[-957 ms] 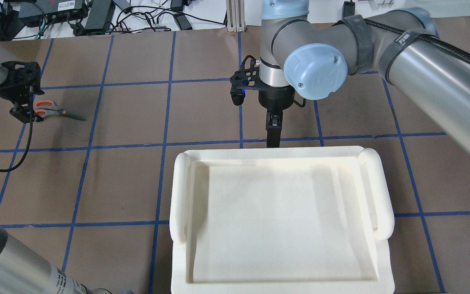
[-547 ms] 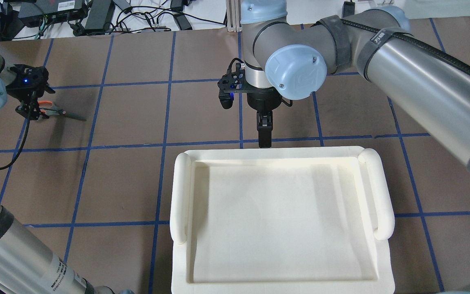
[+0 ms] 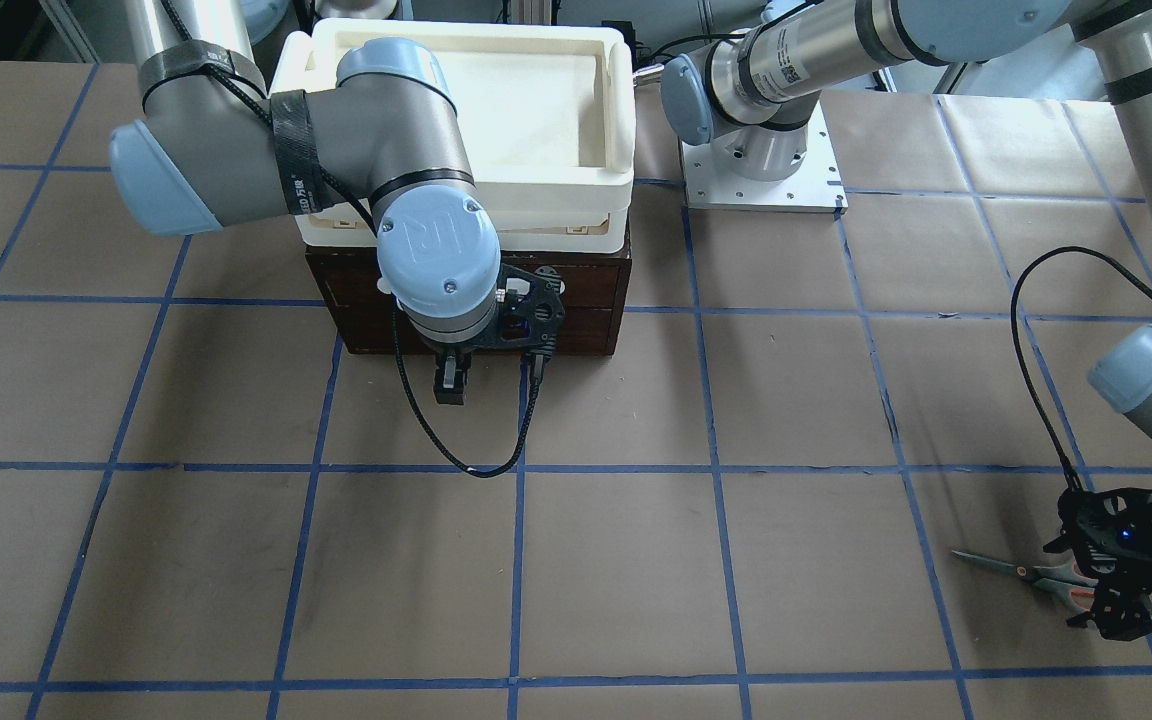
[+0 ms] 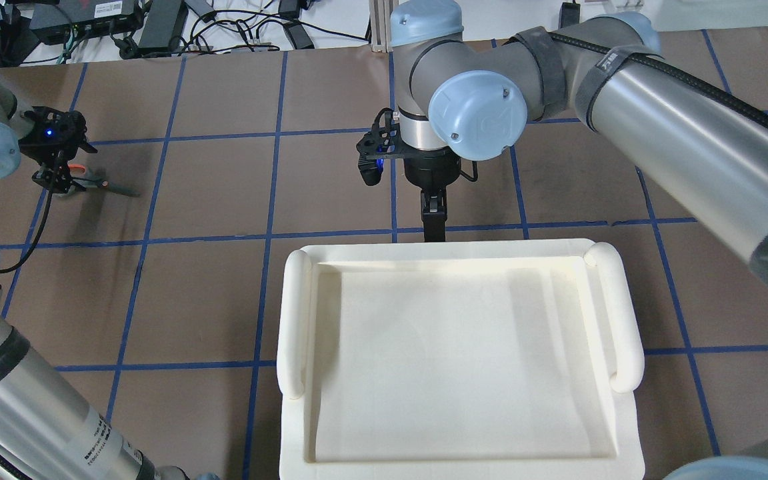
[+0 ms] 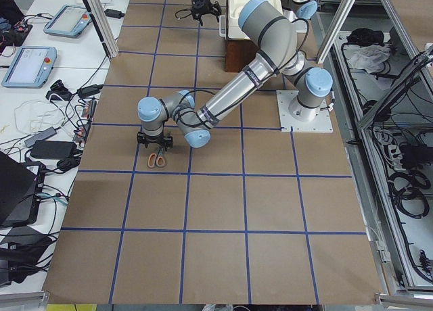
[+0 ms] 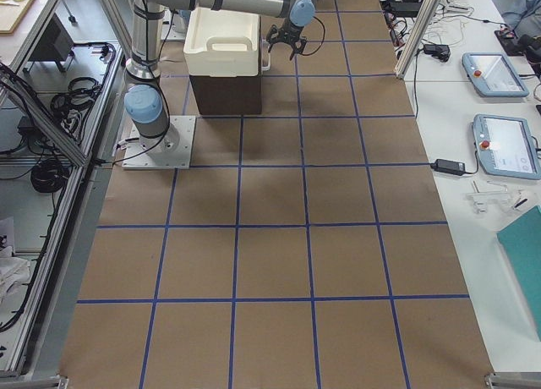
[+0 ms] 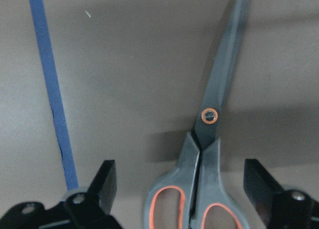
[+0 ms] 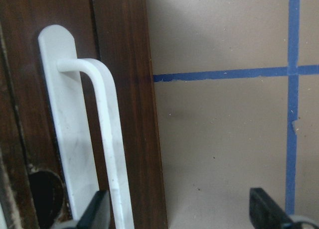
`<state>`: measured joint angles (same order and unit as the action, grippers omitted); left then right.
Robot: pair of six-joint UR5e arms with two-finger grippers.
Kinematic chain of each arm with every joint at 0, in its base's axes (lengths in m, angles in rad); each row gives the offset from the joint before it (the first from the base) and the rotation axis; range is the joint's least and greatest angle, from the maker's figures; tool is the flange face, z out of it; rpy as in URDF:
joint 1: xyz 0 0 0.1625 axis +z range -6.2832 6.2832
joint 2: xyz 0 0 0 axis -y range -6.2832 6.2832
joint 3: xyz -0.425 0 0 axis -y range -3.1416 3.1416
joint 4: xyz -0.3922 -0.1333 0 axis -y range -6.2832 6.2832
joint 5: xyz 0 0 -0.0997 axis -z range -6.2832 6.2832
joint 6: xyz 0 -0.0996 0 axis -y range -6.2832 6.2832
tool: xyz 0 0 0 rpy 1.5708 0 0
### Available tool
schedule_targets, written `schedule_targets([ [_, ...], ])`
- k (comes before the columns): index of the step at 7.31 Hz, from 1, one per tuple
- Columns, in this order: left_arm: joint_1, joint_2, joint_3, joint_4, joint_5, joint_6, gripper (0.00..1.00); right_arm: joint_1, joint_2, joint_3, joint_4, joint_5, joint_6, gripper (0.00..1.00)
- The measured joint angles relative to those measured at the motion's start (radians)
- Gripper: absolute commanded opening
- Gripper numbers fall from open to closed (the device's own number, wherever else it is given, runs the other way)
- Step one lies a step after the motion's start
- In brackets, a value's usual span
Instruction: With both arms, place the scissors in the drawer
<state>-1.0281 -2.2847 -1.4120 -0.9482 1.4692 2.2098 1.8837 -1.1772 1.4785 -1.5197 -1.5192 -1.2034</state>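
The scissors lie flat on the brown table at the far left, grey handles with orange-lined loops, blades pointing right. My left gripper hangs over their handles. In the left wrist view the scissors lie between its open fingers, apart from both. My right gripper hangs in front of the dark brown drawer, which is shut. In the right wrist view its open fingers sit beside the white bar handle; one fingertip is at the handle's end.
A white plastic tray sits on top of the drawer cabinet. A black cable loops from the right wrist to the right gripper. The left arm's base plate is beside the cabinet. Blue tape lines cross the table.
The left gripper has turned and shifted right over the scissors' handles. The right arm has swung left, bringing its gripper slightly left along the drawer front.
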Motion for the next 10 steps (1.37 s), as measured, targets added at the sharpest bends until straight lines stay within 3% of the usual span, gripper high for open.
schedule_targets([
  [5, -0.009, -0.023, 0.002, 0.002, -0.026, 0.002, 0.85, 0.006, 0.022, -0.002, 0.032, -0.022, -0.004, 1.00],
  [6, -0.009, -0.024, 0.003, 0.002, -0.017, 0.001, 0.68, 0.007, 0.023, -0.002, 0.040, -0.025, -0.005, 1.00],
  [7, -0.009, -0.024, 0.005, 0.002, -0.007, 0.001, 0.43, 0.008, 0.023, -0.003, 0.043, -0.026, -0.005, 1.00],
  [8, -0.009, -0.024, 0.007, 0.002, -0.002, 0.002, 0.00, 0.008, 0.024, -0.003, 0.042, -0.026, -0.005, 1.00],
  [10, -0.009, -0.022, 0.008, 0.003, 0.001, 0.005, 0.00, 0.009, 0.025, 0.000, 0.035, -0.027, -0.007, 1.00],
])
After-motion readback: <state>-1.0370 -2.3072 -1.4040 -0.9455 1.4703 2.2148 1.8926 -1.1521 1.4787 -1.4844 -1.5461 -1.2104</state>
